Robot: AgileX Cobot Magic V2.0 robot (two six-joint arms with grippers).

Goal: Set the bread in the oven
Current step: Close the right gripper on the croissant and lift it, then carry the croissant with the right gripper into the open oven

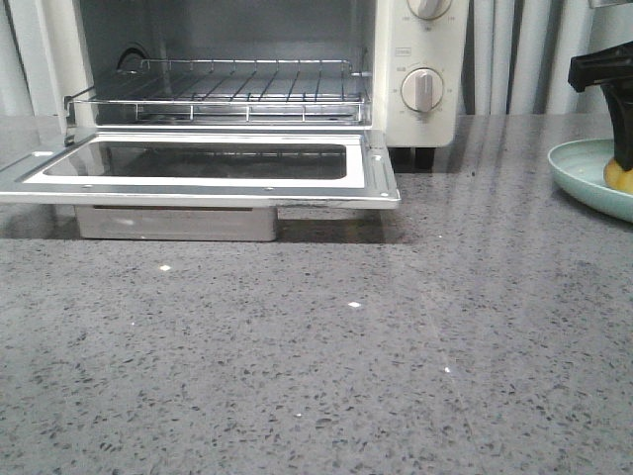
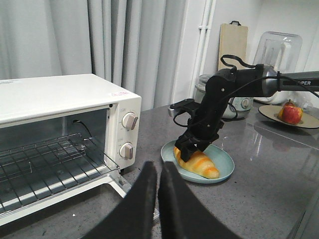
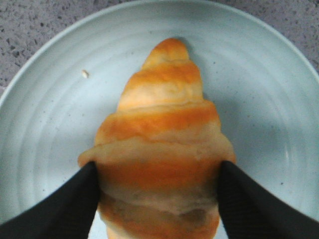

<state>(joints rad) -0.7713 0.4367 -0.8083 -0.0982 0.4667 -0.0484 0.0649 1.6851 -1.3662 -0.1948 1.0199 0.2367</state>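
Observation:
The bread [image 3: 159,139], golden-brown with paler stripes, lies on a pale green plate [image 3: 50,124] to the right of the oven. My right gripper [image 3: 158,174] reaches down over it, and its fingers [image 3: 65,204] press against both sides of the bread's thick end. The bread [image 2: 199,162] and right gripper [image 2: 192,149] also show in the left wrist view. The cream-white oven [image 1: 420,59] stands with its glass door [image 1: 198,183] dropped open and its wire rack [image 1: 227,89] bare. My left gripper [image 2: 158,172] is shut and empty, hovering in front of the oven's right corner.
A metal tray [image 1: 178,223] sits under the open door. Behind the plate stand an apple on a dish [image 2: 291,112], a blender jar [image 2: 279,50], a wooden cutting board [image 2: 233,45] and curtains. The plate's rim [image 1: 584,173] is at the front view's right edge.

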